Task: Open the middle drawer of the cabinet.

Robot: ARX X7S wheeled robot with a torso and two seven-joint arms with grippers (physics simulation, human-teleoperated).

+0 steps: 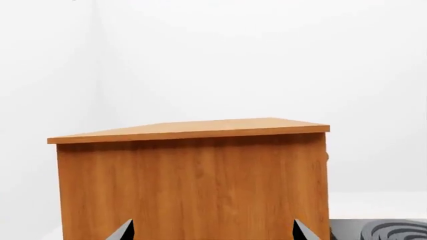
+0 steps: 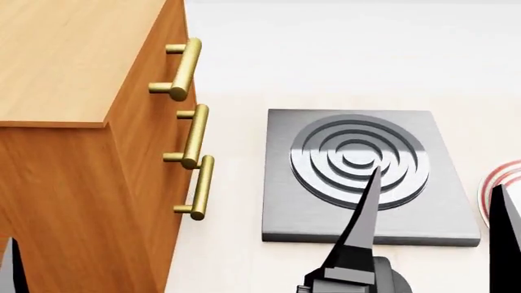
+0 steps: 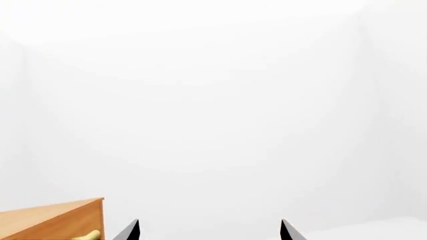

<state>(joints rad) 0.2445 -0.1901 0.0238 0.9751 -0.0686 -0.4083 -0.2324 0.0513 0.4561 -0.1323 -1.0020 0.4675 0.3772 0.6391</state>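
The cabinet (image 2: 65, 177) is an orange-brown wooden chest at the left of the head view, its front facing right with three brass bar handles. The middle drawer (image 2: 156, 141) carries the central handle (image 2: 194, 135) and sits flush with the two outer drawers. My right gripper (image 2: 437, 179) hangs open over the grey stove plate, to the right of the handles and apart from them. In its own view the right gripper (image 3: 209, 222) holds nothing, and a cabinet corner (image 3: 53, 220) shows beside it. My left gripper (image 1: 213, 222) is open, facing the cabinet's plain side panel (image 1: 193, 185).
A grey stove plate (image 2: 285, 207) with concentric rings lies on the pale table to the right of the cabinet. A red-and-white plate (image 2: 498, 178) peeks in at the right edge. One left finger (image 2: 12, 265) shows at the bottom-left corner.
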